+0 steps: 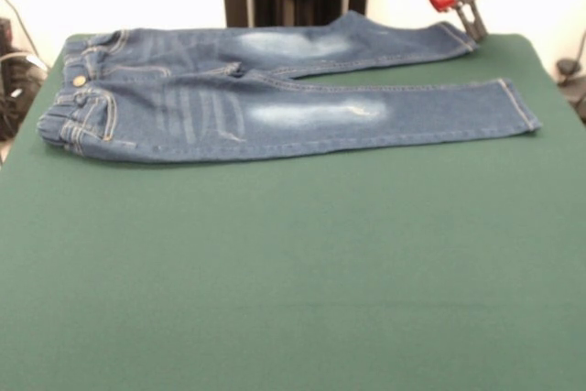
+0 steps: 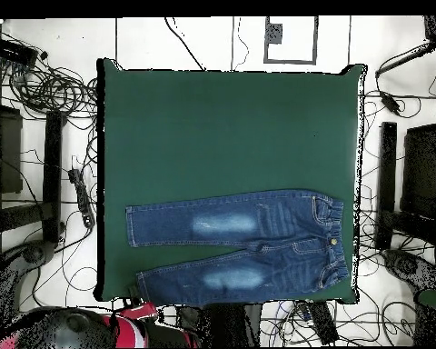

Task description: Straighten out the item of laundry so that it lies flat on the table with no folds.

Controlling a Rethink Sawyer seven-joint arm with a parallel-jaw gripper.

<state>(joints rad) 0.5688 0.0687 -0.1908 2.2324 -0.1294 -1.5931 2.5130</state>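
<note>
The pair of blue denim jeans (image 1: pixel 275 89) is lying spread out across the far half of the dark green desk (image 1: pixel 293 272), waistband pointing to nine o'clock in the front view and both legs running out toward three o'clock. The two legs are lying side by side, parting a little toward the hems, and the pale faded thigh patches are showing on each. The brass button (image 1: pixel 80 81) is glinting near the waistband. Up at one o'clock in the front view, the red and black end effector (image 1: pixel 476 32) is hanging right at the hem of the far leg; it is clenched, but whether it is touching the cloth, I cannot tell. From overhead, the jeans (image 2: pixel 240 244) are sitting in the desk's (image 2: pixel 231 127) five o'clock region.
</note>
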